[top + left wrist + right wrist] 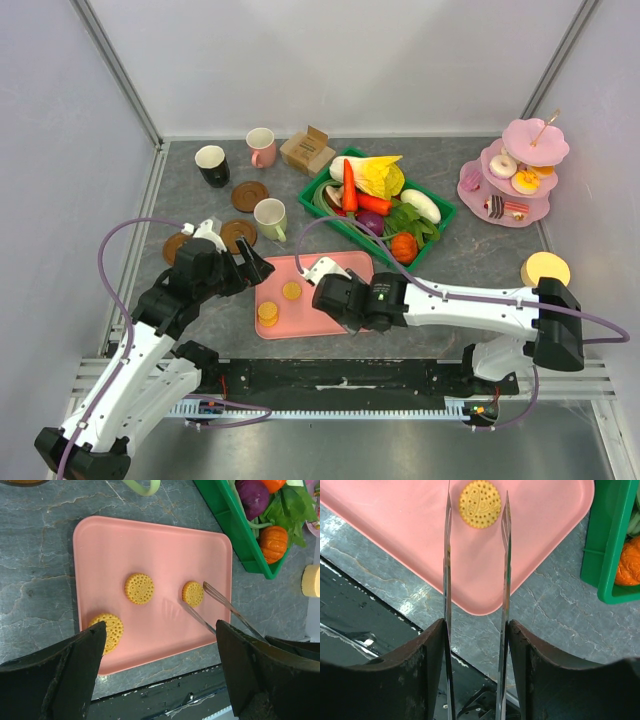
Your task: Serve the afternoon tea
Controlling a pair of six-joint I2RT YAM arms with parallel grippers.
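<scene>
- Grey marbled tabletop, closed in by white walls, was seen to carry a flat pink plastic tray (285,268) at the lower centre of the top view, with four round orange biscuits lying flat on it, two of them stacked.
- The right gripper (476,627) was found partly closed on the handles of a pair of slim metal tongs (446,580). The blades stood spread, with one round orange biscuit (480,503) between their tips at the top of the right wrist view. No pinch was shown, and whether the blades touched its edge could not be told.
- The left gripper (160,630) was held wide apart and empty by the tray's back left corner, with the three other biscuits (139,588) lying to the left in its view.
- A slip was judged the likeliest failure: the blades were thin and smooth, the biscuit was low and flat, and a squeeze off its middle could flick it across the tray.
- The tongs could also be twisted within the fingers if the tips were pressed against the tray.
- A biscuit dropped on the way to the pink three-tier cake stand (525,135), upper right, could be lost in the green plastic crate (322,172) between.
</scene>
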